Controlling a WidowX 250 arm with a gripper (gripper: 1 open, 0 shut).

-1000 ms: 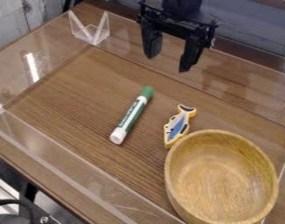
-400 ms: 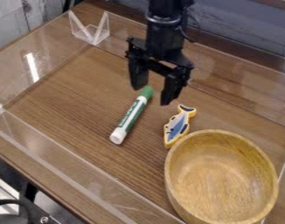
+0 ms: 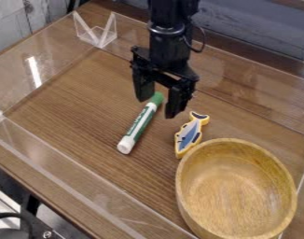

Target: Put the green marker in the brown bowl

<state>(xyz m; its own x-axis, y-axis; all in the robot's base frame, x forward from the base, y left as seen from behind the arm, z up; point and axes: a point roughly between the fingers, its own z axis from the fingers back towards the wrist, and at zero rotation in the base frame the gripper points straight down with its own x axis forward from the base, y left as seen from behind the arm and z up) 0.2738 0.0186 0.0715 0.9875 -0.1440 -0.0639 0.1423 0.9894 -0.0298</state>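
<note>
The green marker (image 3: 138, 125) lies flat on the wooden table, white cap end pointing toward the near left. My gripper (image 3: 162, 100) hangs open right over its upper green end, one black finger to the marker's left and the other to its right, nothing held. The brown bowl (image 3: 237, 191) sits at the near right, wide, shallow and empty, about a hand's width from the marker.
A small blue-and-yellow fish toy (image 3: 189, 130) lies between the marker and the bowl. Clear acrylic walls (image 3: 43, 67) fence the table, with a clear stand (image 3: 95, 28) at the back left. The table edge (image 3: 30, 182) runs along the near left.
The gripper has come down and toward the near left from the back of the table, staying open. It now hangs over the marker's green end. Marker, toy and bowl have not moved.
</note>
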